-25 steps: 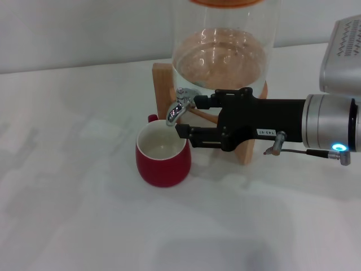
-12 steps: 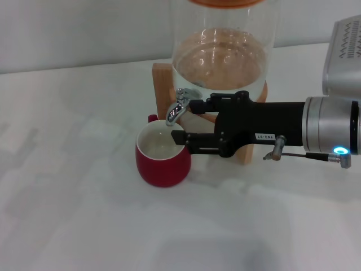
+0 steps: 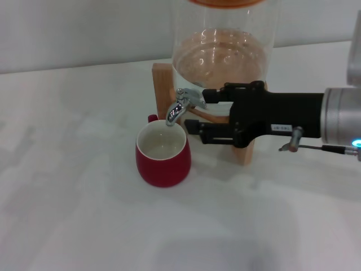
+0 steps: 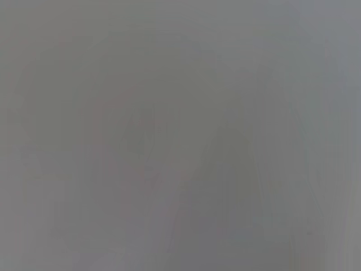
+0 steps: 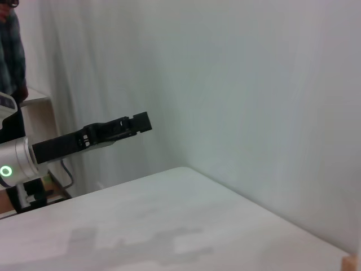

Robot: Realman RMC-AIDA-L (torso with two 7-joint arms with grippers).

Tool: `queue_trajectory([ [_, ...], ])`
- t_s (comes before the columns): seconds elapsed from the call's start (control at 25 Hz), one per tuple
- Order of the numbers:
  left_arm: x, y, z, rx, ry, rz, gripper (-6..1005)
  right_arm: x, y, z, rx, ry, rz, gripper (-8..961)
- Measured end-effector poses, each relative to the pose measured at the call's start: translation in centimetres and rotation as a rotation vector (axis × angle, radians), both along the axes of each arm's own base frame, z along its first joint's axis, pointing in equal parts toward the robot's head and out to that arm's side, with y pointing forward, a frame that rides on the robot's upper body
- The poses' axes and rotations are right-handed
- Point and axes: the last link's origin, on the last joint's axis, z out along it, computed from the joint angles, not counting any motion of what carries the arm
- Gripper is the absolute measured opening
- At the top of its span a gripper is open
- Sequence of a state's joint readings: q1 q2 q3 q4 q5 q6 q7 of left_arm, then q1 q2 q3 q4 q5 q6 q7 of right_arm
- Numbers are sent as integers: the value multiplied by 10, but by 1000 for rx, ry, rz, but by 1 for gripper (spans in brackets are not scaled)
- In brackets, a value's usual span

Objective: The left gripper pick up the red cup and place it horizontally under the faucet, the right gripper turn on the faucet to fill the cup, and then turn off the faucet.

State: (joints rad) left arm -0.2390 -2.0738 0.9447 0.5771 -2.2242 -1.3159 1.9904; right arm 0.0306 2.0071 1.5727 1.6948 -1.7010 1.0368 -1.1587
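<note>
The red cup (image 3: 163, 156) stands upright at frame centre, mouth directly beneath the faucet (image 3: 181, 105) to catch water. The right gripper (image 3: 198, 112), fingers spread, sits just right of the lever. The left gripper (image 5: 140, 122) hangs parked far off; whether its fingers are parted, I cannot tell.

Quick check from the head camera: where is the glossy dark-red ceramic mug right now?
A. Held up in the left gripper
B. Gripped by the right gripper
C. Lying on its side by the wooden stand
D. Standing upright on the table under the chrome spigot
D: the glossy dark-red ceramic mug stands upright, mouth under the chrome spigot; the right gripper is beside it, apart.
</note>
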Motion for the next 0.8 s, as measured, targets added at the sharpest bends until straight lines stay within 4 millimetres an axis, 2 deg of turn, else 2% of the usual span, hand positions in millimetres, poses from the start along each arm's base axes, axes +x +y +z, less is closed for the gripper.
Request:
queue_trajectory([
  [0.12,1,2,2,3,3,0,815,3,-2,9,24,0,-14,725],
  [0.32,1,7,2,3,8,11,816,22,-3,32,79,1,-80,725],
  [0.8,-11,2,3,-56,-50,67,807,85,7,90,264,70,-305,725],
])
